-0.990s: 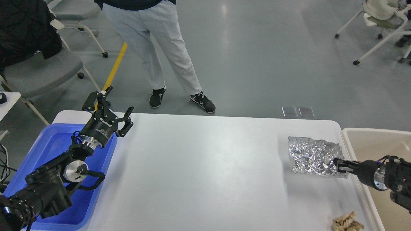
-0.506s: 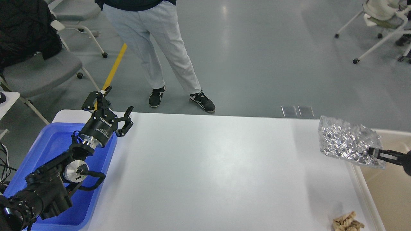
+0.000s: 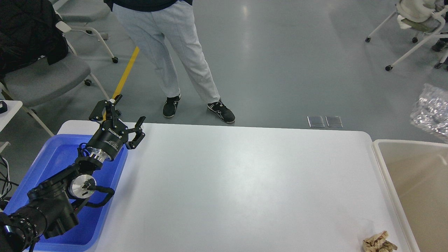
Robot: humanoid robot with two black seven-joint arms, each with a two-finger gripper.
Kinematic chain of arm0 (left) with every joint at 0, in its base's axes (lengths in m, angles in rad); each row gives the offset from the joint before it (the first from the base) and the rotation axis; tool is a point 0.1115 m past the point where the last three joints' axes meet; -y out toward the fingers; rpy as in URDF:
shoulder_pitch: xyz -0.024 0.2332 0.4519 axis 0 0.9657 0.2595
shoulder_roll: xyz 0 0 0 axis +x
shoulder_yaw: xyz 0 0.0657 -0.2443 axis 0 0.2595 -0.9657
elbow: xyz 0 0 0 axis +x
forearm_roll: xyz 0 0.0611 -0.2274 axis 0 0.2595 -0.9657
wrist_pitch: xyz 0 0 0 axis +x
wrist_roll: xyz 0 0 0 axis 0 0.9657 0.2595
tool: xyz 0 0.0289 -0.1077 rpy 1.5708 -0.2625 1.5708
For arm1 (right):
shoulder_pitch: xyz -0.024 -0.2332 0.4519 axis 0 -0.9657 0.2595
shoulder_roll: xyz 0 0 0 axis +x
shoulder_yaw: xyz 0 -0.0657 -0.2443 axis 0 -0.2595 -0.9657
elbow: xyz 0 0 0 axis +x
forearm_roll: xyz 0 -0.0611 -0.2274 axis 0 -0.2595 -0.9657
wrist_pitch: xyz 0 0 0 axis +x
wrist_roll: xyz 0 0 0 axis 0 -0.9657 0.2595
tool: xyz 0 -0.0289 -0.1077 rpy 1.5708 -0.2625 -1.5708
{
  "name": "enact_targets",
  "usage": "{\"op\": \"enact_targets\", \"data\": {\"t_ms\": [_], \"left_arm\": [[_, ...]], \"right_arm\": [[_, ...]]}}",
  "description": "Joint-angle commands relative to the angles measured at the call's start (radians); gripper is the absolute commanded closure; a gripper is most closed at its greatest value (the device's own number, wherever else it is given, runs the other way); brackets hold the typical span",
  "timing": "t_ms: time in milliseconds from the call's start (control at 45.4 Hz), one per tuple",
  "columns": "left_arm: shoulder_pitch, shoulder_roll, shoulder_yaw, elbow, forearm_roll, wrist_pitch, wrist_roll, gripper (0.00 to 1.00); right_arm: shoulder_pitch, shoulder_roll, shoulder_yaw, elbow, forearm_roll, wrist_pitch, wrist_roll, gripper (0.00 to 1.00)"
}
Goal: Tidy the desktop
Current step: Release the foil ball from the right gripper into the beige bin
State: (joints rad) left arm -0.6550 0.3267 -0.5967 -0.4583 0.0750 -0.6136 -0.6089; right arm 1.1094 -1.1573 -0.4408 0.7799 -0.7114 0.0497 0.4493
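Observation:
The white desktop fills the middle of the head view. My left gripper is open and empty, held over the desktop's far left corner, above the edge of the blue tub. A crumpled silver foil wrapper hangs in the air at the right edge of the view, above the far side of the beige bin. My right gripper and arm are out of view, so what holds the foil is hidden. A small tan crumpled item lies on the desktop's near right corner.
A person stands just beyond the desktop's far edge. A grey chair with a black coat stands at the far left. White chairs are at the far right.
The foil wrapper went up off the desktop and to the right, to the view's right edge above the beige bin. My right gripper left the view with it. My left arm has not moved.

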Motion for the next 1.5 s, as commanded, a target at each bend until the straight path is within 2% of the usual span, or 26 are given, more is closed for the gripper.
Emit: {"op": "enact_targets", "data": {"t_ms": [0,242,374,484,550,616,748,814,1210,1342,1364,1408,1474], "left_arm": [[0.000,0.000,0.000,0.000,0.000,0.000,0.000,0.00],[0.000,0.000,0.000,0.000,0.000,0.000,0.000,0.00],[0.000,0.000,0.000,0.000,0.000,0.000,0.000,0.00],[0.000,0.000,0.000,0.000,0.000,0.000,0.000,0.00],[0.000,0.000,0.000,0.000,0.000,0.000,0.000,0.00],[0.000,0.000,0.000,0.001,-0.001,0.000,0.000,0.00],[0.000,0.000,0.000,0.000,0.000,0.000,0.000,0.00],[0.000,0.000,0.000,0.000,-0.001,0.000,0.000,0.00],[0.000,0.000,0.000,0.001,0.000,0.000,0.000,0.00],[0.000,0.000,0.000,0.000,-0.001,0.000,0.000,0.00],[0.000,0.000,0.000,0.000,-0.001,0.000,0.000,0.00],[0.000,0.000,0.000,0.000,-0.001,0.000,0.000,0.00],[0.000,0.000,0.000,0.001,0.000,0.000,0.000,0.00]], "right_arm": [[-0.104,0.054,0.022,-0.145,0.289,0.001,-0.115,1.00],[-0.345,0.296,0.031,-0.468,0.656,0.015,-0.230,1.00],[-0.427,0.387,0.106,-0.533,0.780,0.006,-0.316,1.00],[-0.485,0.458,0.220,-0.585,0.810,-0.001,-0.385,1.00],[-0.514,0.527,0.306,-0.662,0.810,-0.004,-0.452,1.00],[-0.525,0.573,0.365,-0.714,0.810,-0.004,-0.500,1.00],[-0.525,0.617,0.433,-0.732,0.810,-0.033,-0.549,1.00],[-0.526,0.633,0.447,-0.731,0.810,-0.044,-0.564,1.00],[-0.586,0.694,0.436,-0.725,0.790,-0.048,-0.551,1.00],[-0.600,0.706,0.421,-0.731,0.780,-0.050,-0.512,1.00],[-0.602,0.706,0.418,-0.732,0.779,-0.050,-0.505,0.77],[-0.602,0.708,0.427,-0.732,0.777,-0.051,-0.494,0.00],[-0.600,0.705,0.418,-0.734,0.777,-0.051,-0.491,0.00]]}}
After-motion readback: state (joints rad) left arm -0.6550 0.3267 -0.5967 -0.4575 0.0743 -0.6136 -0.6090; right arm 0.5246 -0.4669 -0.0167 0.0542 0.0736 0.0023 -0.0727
